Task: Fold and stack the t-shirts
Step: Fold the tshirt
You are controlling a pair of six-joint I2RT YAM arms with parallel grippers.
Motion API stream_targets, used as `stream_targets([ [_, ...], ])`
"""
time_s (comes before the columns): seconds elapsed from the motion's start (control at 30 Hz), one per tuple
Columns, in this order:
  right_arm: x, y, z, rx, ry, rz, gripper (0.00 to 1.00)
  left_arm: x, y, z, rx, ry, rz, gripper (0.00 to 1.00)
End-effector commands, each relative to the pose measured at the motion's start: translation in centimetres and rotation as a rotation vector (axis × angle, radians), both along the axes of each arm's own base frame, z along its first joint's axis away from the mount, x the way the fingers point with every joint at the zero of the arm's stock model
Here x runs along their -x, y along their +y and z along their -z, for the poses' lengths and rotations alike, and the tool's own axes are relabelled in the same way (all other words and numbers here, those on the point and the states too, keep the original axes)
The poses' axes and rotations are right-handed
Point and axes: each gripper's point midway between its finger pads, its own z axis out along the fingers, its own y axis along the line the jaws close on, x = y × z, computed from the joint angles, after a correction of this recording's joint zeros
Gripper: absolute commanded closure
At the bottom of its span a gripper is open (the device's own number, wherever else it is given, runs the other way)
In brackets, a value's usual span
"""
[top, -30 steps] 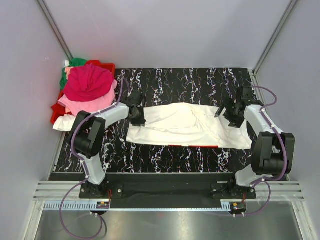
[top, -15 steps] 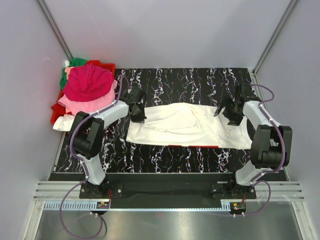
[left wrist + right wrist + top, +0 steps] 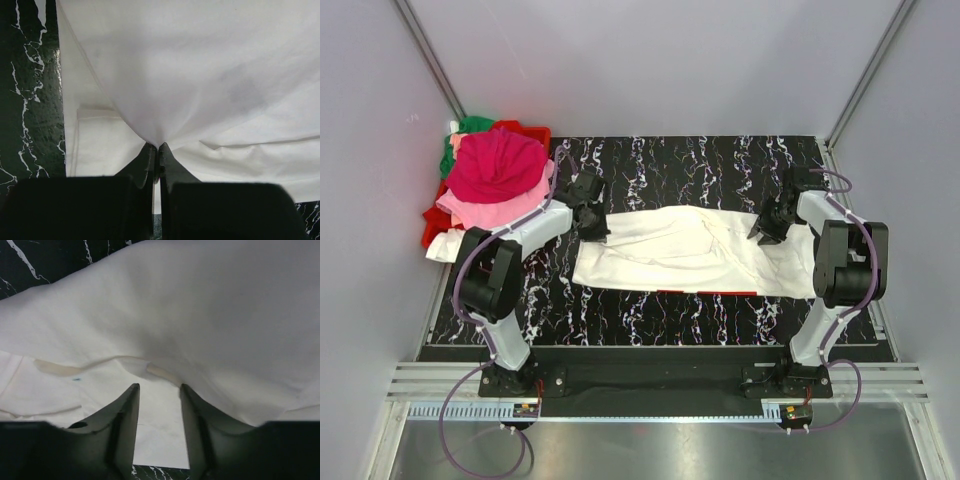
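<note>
A large white t-shirt (image 3: 690, 250) lies folded lengthwise across the black marbled table (image 3: 650, 320), with a thin red strip (image 3: 705, 292) showing along its near edge. My left gripper (image 3: 591, 210) is at the shirt's far left corner. In the left wrist view the left gripper (image 3: 158, 148) is shut on a pinch of white cloth (image 3: 200, 75) that tents up from the tips. My right gripper (image 3: 766, 226) is at the far right edge. Seen from the right wrist, the right gripper (image 3: 159, 386) is partly open, and a fold of the shirt (image 3: 210, 330) lies just beyond its fingertips.
A heap of other t-shirts sits at the far left on a red bin (image 3: 534, 131): magenta (image 3: 498, 165) on top, pink (image 3: 470, 210), green (image 3: 465, 128) and white (image 3: 446, 246). Grey walls close in on both sides and the back.
The left gripper has shut on the shirt's corner and shifted slightly back. The right gripper has moved down toward the shirt, and its jaws have narrowed.
</note>
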Motion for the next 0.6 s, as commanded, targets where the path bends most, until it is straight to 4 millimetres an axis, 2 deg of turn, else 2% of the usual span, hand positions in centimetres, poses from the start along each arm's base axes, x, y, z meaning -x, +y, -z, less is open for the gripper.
stream_targets([
  [0.0,-1.6,0.6,-1.4,-0.022,-0.058,-0.039,0.61,-1.7,0.0,-3.2,0.027,-0.087,-0.016,1.00],
  [0.03,-1.7,0.6,-1.5,-0.023,-0.061,-0.041,0.66,-1.8,0.2,-3.2,0.025,-0.084,-0.017,1.00],
  [0.07,-1.7,0.7,-1.7,-0.023,-0.068,-0.048,0.75,-1.9,0.4,-3.4,0.028,-0.085,-0.022,1.00],
  [0.13,-1.6,0.8,-2.0,-0.032,-0.073,-0.053,0.85,-1.9,0.7,-3.6,0.024,-0.085,-0.025,1.00],
  [0.2,-1.5,0.9,-2.6,-0.036,-0.082,-0.060,1.00,-1.9,1.0,-4.3,0.049,-0.085,-0.025,1.00],
  [0.33,-0.5,1.2,-4.4,-0.044,-0.117,-0.062,1.00,-2.1,3.4,-6.1,0.066,-0.105,-0.067,1.00],
  [0.37,-0.3,1.2,-5.8,-0.037,-0.149,-0.063,1.00,-1.9,4.0,-6.1,0.065,-0.096,-0.074,1.00],
  [0.4,0.3,1.1,-6.2,-0.030,-0.148,-0.064,1.00,-1.8,4.4,-6.4,0.068,-0.101,-0.078,1.00],
  [0.57,3.6,1.3,-8.9,0.000,-0.180,-0.069,1.00,-1.3,6.7,-5.8,0.073,-0.068,-0.109,1.00],
])
